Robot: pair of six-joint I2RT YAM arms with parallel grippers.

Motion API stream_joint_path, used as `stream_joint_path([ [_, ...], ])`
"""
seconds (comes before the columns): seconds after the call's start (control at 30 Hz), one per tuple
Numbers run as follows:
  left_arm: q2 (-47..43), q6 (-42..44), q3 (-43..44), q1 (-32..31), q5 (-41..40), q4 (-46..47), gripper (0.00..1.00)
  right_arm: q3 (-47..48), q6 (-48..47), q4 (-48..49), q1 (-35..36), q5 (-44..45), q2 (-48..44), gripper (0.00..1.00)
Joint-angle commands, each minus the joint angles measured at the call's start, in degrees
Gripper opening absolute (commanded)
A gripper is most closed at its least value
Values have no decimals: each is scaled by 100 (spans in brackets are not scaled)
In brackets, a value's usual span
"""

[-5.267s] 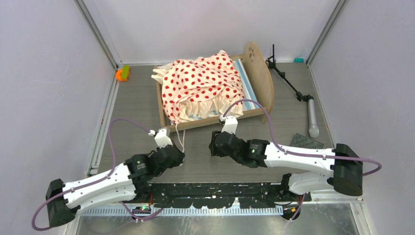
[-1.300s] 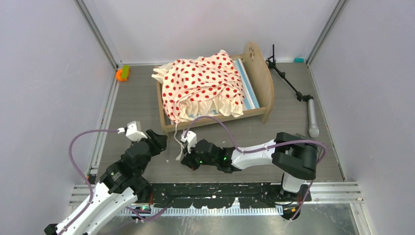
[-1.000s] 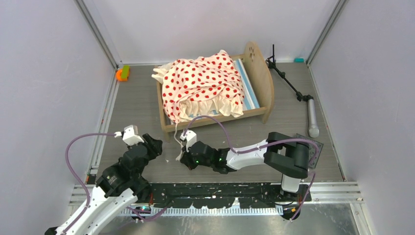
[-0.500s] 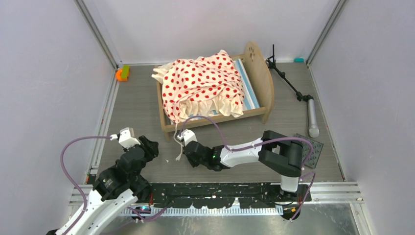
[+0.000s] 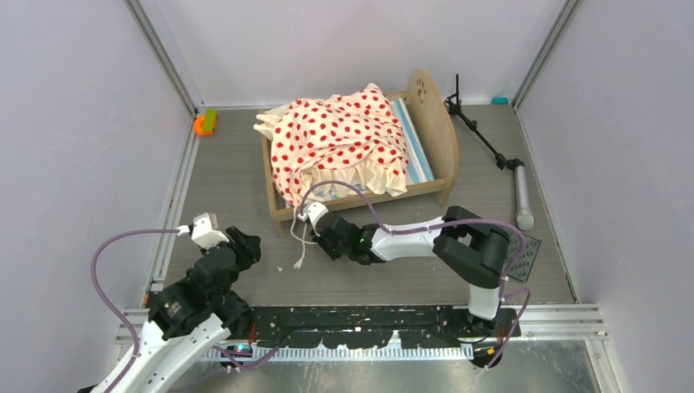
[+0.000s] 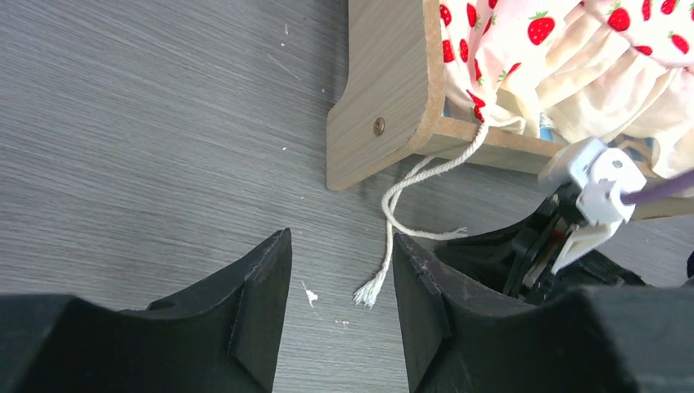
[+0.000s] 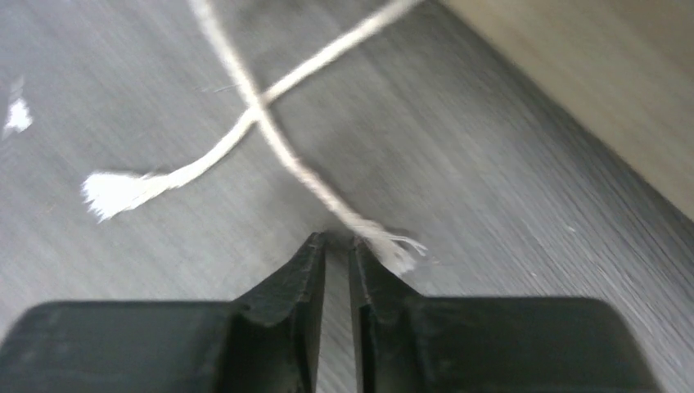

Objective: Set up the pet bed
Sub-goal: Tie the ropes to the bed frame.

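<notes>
Strawberry-print bedding (image 6: 573,49), left wrist only

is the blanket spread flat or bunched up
Bunched up: the blanket lies heaped in folds, and the striped mattress shows bare at one side.

My fingers (image 6: 245,319) stand apart at 6 o'clock with nothing between them, over the grey desk (image 6: 164,123). The bed (image 6: 385,90) shows one wooden corner at 12 o'clock, and its ruffled, red-printed bedding (image 6: 589,49) bunches at 2 o'clock. A white cord (image 6: 401,184) drops from the bedding over the rail and loops on the desk. One frayed end shows through my finger gap. The right arm (image 6: 507,254) sits at 4 o'clock.
</notes>
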Motion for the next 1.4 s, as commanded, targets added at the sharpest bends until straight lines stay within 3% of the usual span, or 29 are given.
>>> stream_joint_path([
  [0.0, -103, -43, 377, 32, -192, -134, 51, -311, -1437, 585, 77, -1740, -784, 27],
  [0.1, -58, -38, 648, 27, -159, -234, 51, -318, -2615, 186, 74, -2651, -1062, 35],
  [0.27, 216, 105, 1034, 32, -11, -310, 53, 354, -4531, -1297, -67, -3463, -955, 44],
  [0.4, 377, 188, 1205, 31, 123, -351, 54, 1190, -6357, -2648, -384, -4423, -524, 46],
  [0.53, 346, 236, 1284, 32, 85, -414, 54, 1739, -7840, -3408, -493, -4548, -110, 46],
  [0.87, -42, 72, 1700, 32, -326, -991, 50, 3194, -9097, -4464, -494, -4475, 993, 46],
  [1.37, -308, 89, 1808, 32, -690, -1159, 51, 4534, -9737, -5539, -369, -4535, 1962, 46],
])
